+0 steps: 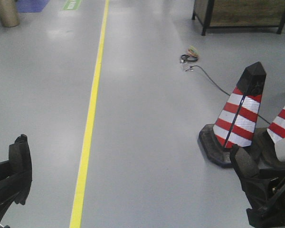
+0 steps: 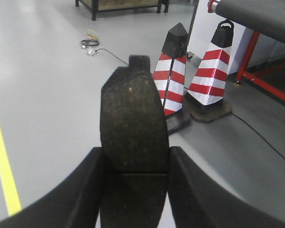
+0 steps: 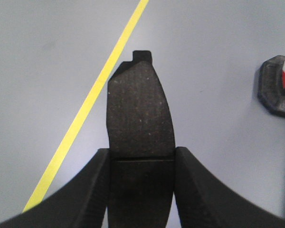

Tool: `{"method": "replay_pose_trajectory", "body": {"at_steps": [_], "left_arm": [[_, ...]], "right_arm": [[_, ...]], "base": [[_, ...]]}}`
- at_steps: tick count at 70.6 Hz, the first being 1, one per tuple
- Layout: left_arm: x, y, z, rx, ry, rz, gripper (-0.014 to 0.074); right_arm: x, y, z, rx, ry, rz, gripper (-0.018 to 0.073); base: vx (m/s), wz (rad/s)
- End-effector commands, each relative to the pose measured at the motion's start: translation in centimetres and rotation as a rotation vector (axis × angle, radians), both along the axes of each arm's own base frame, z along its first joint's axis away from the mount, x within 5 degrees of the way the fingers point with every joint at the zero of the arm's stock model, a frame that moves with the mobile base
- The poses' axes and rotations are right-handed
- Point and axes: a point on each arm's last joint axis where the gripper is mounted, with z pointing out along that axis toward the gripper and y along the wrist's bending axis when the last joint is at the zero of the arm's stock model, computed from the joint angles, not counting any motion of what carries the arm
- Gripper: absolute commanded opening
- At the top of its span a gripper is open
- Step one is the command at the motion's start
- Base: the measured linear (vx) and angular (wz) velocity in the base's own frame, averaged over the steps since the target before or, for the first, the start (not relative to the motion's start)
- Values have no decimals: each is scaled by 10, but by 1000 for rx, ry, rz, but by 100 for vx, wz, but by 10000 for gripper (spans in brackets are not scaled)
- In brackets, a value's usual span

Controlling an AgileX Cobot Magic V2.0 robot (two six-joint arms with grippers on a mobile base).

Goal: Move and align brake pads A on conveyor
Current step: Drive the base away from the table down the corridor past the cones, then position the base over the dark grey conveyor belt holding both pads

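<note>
You had both arms raised over the grey floor, with the yellow floor line running between them. Your left claw was clamped on a brake pad, its two black fingers pressed against the pad's long edges just below the thin groove; the pad stood up out of the grip, notched end away from the wrist. That pad sat to the right of the yellow line in the left wrist view. Your right claw held a second brake pad the same way, fingers tight on both sides, the pad lying just right of the yellow line as seen from the right wrist.

In the front view the left claw showed at the edge left of the line and the right claw well right of it, though the pads there were hard to make out against the black fingers.

Two red-and-white cones stood right of the line, with a cable trailing past them. The conveyor, dark belt on a red frame, was beyond the cones, farthest from the line.
</note>
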Motion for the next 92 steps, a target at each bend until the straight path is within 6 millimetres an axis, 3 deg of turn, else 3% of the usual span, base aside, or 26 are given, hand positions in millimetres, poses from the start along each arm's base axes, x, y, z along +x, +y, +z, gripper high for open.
{"method": "replay_pose_trajectory", "body": {"at_steps": [1,57,92], "left_arm": [[1,-3,19,-65,-104,-22,128],[1,-3,19,-65,-104,-22,128],[1,-3,19,-65,-104,-22,128]], "right_arm": [[4,2,16,38,-111,10,183],[4,2,17,39,-112,10,183],[4,2,16,37,-108,10,183]], "base": [[57,-27],[50,-60],[46,-33]]}}
